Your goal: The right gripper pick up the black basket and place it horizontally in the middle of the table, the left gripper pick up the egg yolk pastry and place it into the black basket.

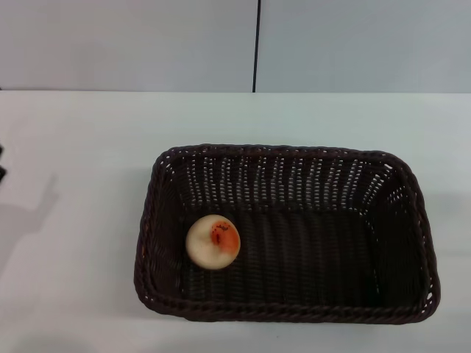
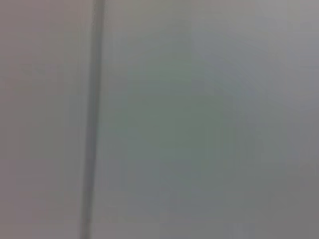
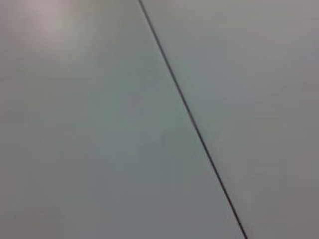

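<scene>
The black basket [image 1: 412, 220] lies lengthwise across the middle of the white table [image 1: 81, 147] in the head view. The egg yolk pastry [image 1: 213, 241] sits inside the basket, on its floor near the left end, orange-red patch up. A small black part of my left gripper [image 1: 1, 163] shows at the far left edge of the head view, well away from the basket; its shadow falls on the table beside it. My right gripper is out of view. Both wrist views show only a grey wall with a dark seam.
A grey wall with a vertical dark seam [image 1: 256, 44] stands behind the table's far edge. White tabletop shows to the left of the basket and behind it.
</scene>
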`<state>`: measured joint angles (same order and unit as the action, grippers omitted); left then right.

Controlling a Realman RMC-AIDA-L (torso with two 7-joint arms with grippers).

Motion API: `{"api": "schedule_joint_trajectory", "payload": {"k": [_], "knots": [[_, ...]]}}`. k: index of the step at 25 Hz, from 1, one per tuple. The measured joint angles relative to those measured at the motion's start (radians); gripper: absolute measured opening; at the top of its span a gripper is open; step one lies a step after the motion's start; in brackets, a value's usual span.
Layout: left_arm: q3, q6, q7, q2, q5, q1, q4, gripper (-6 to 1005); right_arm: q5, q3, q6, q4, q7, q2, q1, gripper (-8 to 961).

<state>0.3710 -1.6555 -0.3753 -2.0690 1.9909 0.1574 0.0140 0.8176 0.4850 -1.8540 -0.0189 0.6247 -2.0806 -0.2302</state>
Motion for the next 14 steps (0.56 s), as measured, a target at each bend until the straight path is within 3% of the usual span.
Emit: {"api": "schedule_joint_trajectory", "payload": {"k": [1, 4, 14], "knots": [[0.05, 0.04, 0.006, 0.0, 0.0, -0.011, -0.021, 813, 0.0, -0.01, 0.028, 0.014, -0.004, 0.001, -0.007, 682], [0.069, 0.06, 0.006, 0.001, 0.0, -0.015, -0.032, 813, 0.0, -0.012, 0.045, 0.017, -0.005, 0.001, -0.01, 682], [0.076, 0.075, 0.042, -0.002, 0.0, -0.018, -0.053, 813, 0.004, -0.012, 0.117, 0.019, -0.006, 0.0, -0.026, 682]]}}
